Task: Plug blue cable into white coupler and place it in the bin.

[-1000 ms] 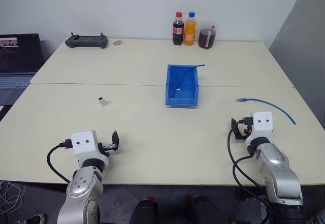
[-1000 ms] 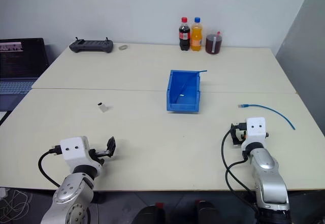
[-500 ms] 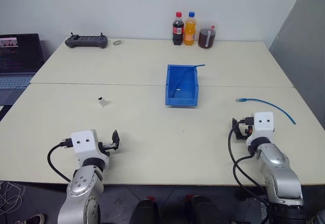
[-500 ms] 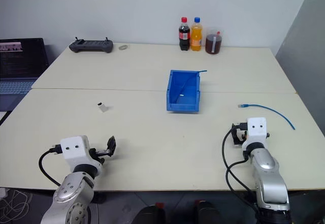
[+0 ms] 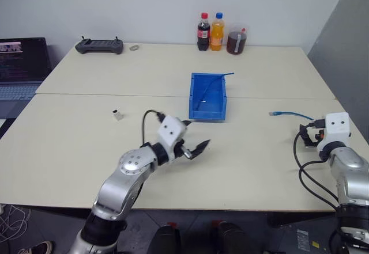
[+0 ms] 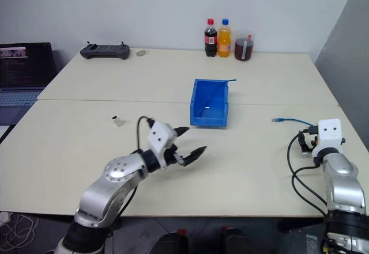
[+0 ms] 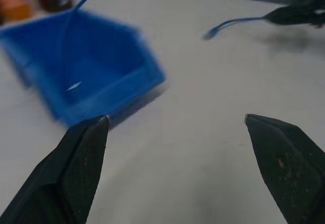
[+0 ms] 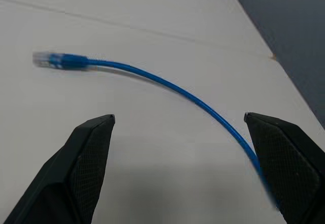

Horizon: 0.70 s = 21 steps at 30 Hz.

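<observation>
Above the worktop [image 5: 86, 144], both hands open and empty.
Left hand [image 5: 195, 148] near the bin [image 5: 207, 97]; right hand [image 8: 177, 127] over the blue cable [image 8: 167, 84].

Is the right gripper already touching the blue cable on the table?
Apart. In the right wrist view the open right gripper has bare table between its fingers and the blue cable, which runs between them.

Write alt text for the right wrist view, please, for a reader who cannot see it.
A thin blue cable lies curved on a pale table, with its plug end free. The open right hand hovers above it, and its two black fingers hold nothing.
</observation>
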Available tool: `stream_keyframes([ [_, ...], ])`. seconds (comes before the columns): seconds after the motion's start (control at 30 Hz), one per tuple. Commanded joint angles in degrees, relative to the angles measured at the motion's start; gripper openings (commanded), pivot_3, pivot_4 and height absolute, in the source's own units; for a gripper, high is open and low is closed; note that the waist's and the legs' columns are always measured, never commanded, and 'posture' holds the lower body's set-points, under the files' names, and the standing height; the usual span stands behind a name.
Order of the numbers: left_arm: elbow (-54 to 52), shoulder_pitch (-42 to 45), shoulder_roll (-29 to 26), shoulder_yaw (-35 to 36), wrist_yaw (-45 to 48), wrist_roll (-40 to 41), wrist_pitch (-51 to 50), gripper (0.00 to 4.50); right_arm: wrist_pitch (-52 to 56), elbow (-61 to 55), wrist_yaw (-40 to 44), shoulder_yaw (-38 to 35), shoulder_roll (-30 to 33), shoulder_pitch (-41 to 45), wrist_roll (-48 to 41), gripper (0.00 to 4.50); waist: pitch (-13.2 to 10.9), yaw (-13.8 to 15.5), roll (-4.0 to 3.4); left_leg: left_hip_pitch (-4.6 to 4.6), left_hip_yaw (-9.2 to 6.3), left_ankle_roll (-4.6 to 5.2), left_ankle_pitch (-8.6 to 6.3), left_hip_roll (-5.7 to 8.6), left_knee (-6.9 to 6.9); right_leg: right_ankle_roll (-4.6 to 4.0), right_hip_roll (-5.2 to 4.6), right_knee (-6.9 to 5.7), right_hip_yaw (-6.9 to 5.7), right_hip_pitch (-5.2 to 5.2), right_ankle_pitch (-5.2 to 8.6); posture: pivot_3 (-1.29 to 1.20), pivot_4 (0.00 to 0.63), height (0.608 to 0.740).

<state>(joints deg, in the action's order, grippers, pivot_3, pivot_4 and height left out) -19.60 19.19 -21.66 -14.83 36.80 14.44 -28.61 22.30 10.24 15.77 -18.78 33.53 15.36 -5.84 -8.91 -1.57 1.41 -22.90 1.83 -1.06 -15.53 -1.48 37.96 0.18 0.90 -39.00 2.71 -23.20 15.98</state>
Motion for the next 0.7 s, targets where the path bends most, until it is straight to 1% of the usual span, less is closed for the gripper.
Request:
stream_keyframes([
  [0.03,6.9,7.5,2.4,-7.9,9.8,-0.4,4.5,4.5,-5.4,10.8,6.1,-0.2,6.5,5.2,0.2,4.35,0.0,-0.1,-0.1,0.0,0.01,0.01,0.0,0.07,0.0,0.02,0.03,0.0,0.01,0.0,-0.01,0.0,0.15,0.74],
  [0.1,13.1,12.2,5.1,-10.8,12.9,-2.0,8.2,4.5,-7.9,20.1,9.9,1.0,9.6,9.2,0.5,4.35,0.0,-0.2,-0.1,0.03,0.07,0.02,0.0,0.06,-0.01,0.03,0.03,0.02,0.09,0.02,-0.01,0.0,0.15,0.74],
  [0.17,18.7,15.1,7.2,-12.1,13.6,-3.8,11.3,4.5,-10.0,26.7,12.7,1.8,11.4,12.4,0.6,4.35,0.0,-0.3,-0.1,0.03,0.05,0.02,0.0,0.01,0.01,0.03,0.03,0.02,0.11,0.02,-0.01,0.0,0.15,0.74],
  [0.23,23.9,17.3,9.0,-12.6,13.2,-5.7,14.5,4.5,-11.8,32.6,15.4,2.7,12.6,15.3,0.6,4.35,0.0,-0.3,-0.11,0.06,0.03,0.02,0.0,-0.04,0.0,0.02,0.03,0.01,0.11,0.02,-0.01,0.0,0.15,0.74],
  [0.33,28.7,19.1,11.3,-12.7,13.6,-7.0,17.8,4.5,-14.1,41.1,19.0,3.8,13.9,19.2,0.8,4.35,0.0,-0.4,-0.19,0.08,0.05,0.02,0.0,-0.08,-0.01,0.01,0.03,0.0,0.15,0.02,-0.01,0.0,0.15,0.74],
  [0.47,30.7,19.8,14.0,-12.1,14.6,-6.7,19.0,4.5,-15.9,51.3,23.1,6.5,14.7,23.7,2.4,4.35,0.0,-0.2,-0.31,0.03,0.08,0.02,0.0,0.01,0.0,0.01,0.02,0.02,0.17,0.01,-0.01,0.0,0.15,0.74],
  [0.57,30.4,19.9,14.8,-11.1,15.1,-6.1,18.1,4.5,-13.1,57.3,22.2,6.8,14.6,27.5,2.6,4.35,0.0,-0.3,-0.29,0.03,0.15,0.02,0.01,0.03,0.04,0.06,-0.02,0.02,0.26,0.01,-0.04,0.0,0.15,0.74],
  [0.7,29.8,19.9,14.6,-9.9,15.5,-5.8,16.9,4.5,-10.7,60.6,21.8,5.7,14.4,29.6,1.6,4.35,0.0,-0.3,-0.3,0.1,0.15,0.01,0.01,-0.02,0.07,0.06,-0.02,0.0,0.28,0.05,-0.04,0.0,0.15,0.74],
])
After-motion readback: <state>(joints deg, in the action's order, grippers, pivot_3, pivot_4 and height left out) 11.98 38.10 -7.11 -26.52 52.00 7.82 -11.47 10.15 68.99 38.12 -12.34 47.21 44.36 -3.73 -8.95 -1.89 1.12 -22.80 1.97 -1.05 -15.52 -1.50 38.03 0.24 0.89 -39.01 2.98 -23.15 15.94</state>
